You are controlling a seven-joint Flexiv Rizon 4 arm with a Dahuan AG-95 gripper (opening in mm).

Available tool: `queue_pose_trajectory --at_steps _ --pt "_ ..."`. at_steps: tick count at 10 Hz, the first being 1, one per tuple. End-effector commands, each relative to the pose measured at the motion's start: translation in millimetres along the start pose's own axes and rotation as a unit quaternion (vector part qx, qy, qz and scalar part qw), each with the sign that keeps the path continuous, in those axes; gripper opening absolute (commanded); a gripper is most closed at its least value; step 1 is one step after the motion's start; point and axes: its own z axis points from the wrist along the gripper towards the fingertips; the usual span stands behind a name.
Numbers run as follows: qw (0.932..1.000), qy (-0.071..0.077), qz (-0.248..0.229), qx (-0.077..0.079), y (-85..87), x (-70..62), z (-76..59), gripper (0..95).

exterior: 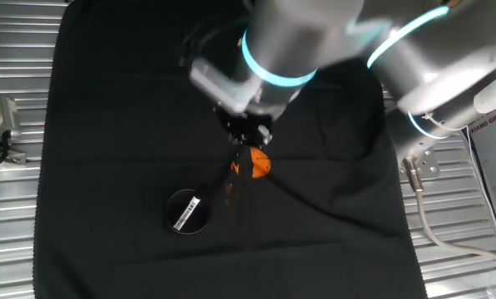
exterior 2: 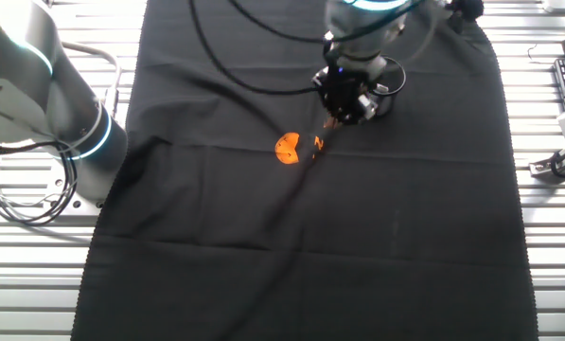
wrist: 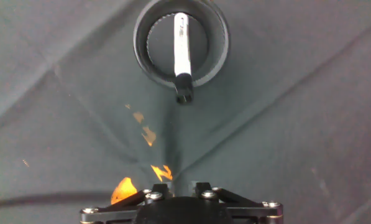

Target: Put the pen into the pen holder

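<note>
The pen holder (wrist: 217, 45) is a black round cup standing on the black cloth, at the top of the hand view. The pen (wrist: 182, 46) lies inside it, white with a dark end that sticks out over the near rim. In one fixed view the cup (exterior: 172, 205) stands at the lower left of the cloth with the pen (exterior: 186, 213) in it. My gripper (wrist: 182, 185) is apart from the cup and holds nothing; the jaws stand a little apart. It hangs over the middle of the cloth (exterior: 246, 133), and it also shows in the other fixed view (exterior 2: 346, 106).
A small orange object (exterior: 261, 164) lies on the cloth just below the gripper, and shows in the other fixed view (exterior 2: 288, 148) and the hand view (wrist: 124, 188). Small orange marks (wrist: 161, 171) lie beside it. The black cloth (exterior: 331, 224) has folds. A dark cable (exterior 2: 254, 80) crosses it.
</note>
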Motion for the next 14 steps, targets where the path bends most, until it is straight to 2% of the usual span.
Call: queue_pose_trajectory --at_steps 1,5,7,10,14 --pt "0.9995 -0.02 0.024 0.008 -5.4 10.1 -6.2 0.0" --pt "0.9997 -0.017 0.019 0.007 -5.7 10.4 -6.4 0.0" --pt "0.9996 -0.022 0.015 0.006 -5.5 10.4 -6.8 0.0" --pt "0.9995 -0.021 0.02 0.01 -5.5 10.3 -6.8 0.0" --pt "0.9999 -0.013 -0.002 0.01 -5.2 10.4 -7.2 0.0"
